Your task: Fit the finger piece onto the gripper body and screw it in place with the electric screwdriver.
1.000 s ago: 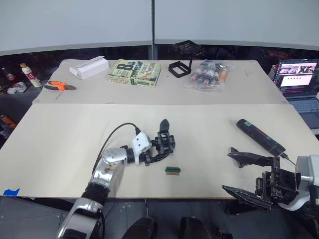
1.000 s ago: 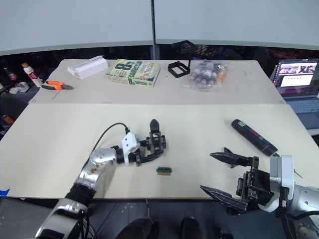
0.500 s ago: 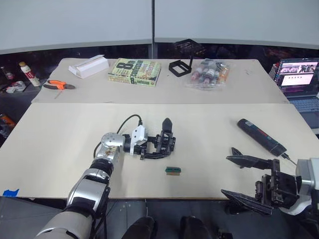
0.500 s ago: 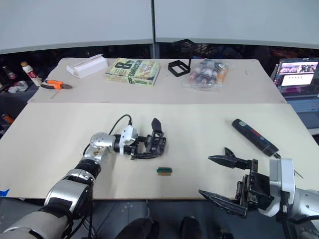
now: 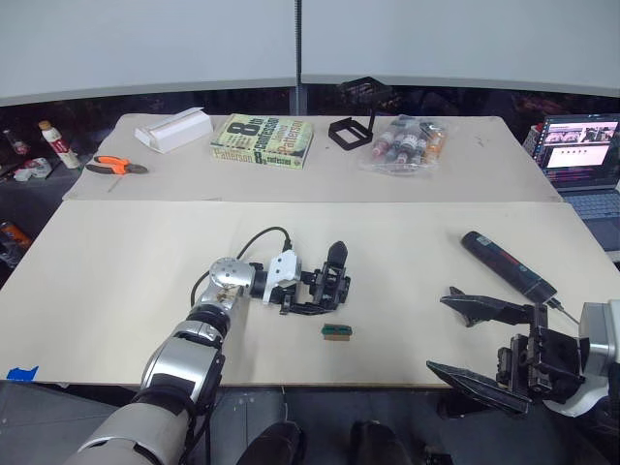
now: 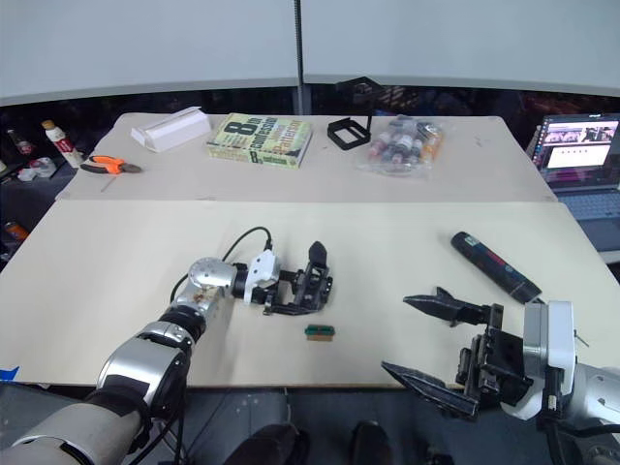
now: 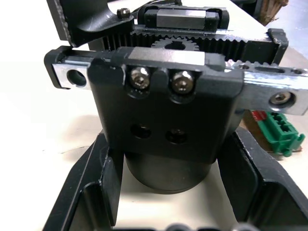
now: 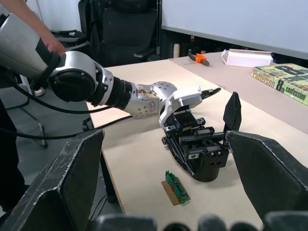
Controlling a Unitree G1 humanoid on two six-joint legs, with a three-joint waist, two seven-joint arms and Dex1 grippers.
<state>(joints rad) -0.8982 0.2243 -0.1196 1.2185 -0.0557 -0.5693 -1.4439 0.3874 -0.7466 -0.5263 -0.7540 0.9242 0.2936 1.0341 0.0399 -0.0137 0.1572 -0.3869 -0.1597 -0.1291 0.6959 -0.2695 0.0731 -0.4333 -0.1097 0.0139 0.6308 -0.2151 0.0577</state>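
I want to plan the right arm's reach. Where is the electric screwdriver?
The electric screwdriver lies on the near table's right side in the head views, just beyond the open right gripper, its bit toward the near right edge.

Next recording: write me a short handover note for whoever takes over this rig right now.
Left gripper: shut on the gripper body, holding it at the near table's middle; one pointed black finger already stands up from the body.
Right gripper: open, holding nothing, at the near right edge.
Electric screwdriver: lying untouched on the table, beyond the right gripper.
Small green-and-brown block: lying just in front of the gripper body.
Done: body gripped. Whether the upright finger is screwed on cannot be told.
Left: pick up the screwdriver and drive the screws.
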